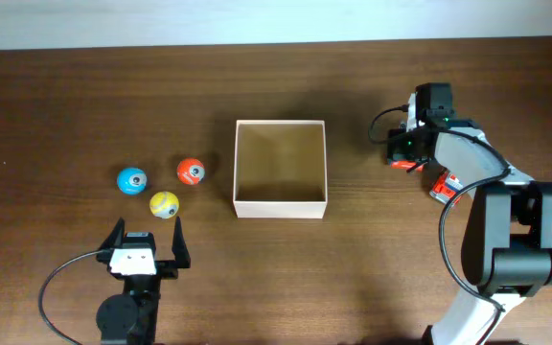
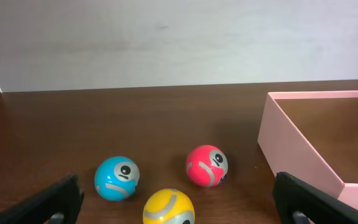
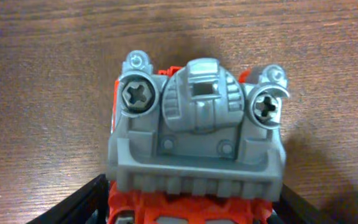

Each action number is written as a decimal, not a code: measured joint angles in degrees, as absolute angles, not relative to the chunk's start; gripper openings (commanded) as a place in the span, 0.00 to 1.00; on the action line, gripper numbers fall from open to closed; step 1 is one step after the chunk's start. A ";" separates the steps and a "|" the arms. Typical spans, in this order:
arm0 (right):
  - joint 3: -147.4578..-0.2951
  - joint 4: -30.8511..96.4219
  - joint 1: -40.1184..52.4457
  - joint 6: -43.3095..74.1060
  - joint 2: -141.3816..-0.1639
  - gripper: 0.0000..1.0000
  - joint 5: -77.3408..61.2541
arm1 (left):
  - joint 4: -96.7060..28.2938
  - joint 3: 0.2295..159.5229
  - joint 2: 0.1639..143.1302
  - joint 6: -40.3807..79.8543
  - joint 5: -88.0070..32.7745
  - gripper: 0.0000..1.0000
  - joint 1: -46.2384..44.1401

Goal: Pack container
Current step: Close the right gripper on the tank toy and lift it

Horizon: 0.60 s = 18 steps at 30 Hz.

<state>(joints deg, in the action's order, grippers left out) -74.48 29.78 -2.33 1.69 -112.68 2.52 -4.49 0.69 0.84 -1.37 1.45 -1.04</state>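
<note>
Right hand (image 1: pixel 402 153) apparently around red-grey toy truck (image 3: pixel 194 134), container (image 1: pixel 280 204) well apart.

Three small balls with grey faces lie apart from one another at the left of the dark wooden surface (image 1: pixel 276 278). The blue ball (image 1: pixel 131 179) is leftmost, the red ball (image 1: pixel 191 172) is to its right, and the yellow ball (image 1: pixel 164 203) sits below and between them. At the right, a grey-and-red toy (image 3: pixel 194 130) shows two cross-head screws. A second red toy (image 1: pixel 441 188) lies just lower right of it.
</note>
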 measured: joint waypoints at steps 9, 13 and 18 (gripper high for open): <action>-82.11 40.03 -2.33 1.67 -112.68 0.67 0.73 | -4.49 0.69 0.84 -1.37 1.45 0.99 -1.04; -86.94 43.18 -2.33 1.69 -112.68 0.68 -1.41 | -4.49 0.69 0.84 -1.37 1.45 0.99 -1.04; -90.11 46.61 -2.35 1.69 -112.68 0.68 -5.37 | -4.51 0.69 0.84 -1.37 1.48 0.99 -1.04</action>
<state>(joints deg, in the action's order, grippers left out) -90.11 46.61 -2.35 1.69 -112.68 -5.37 -4.51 0.69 0.84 -1.37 1.48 -1.04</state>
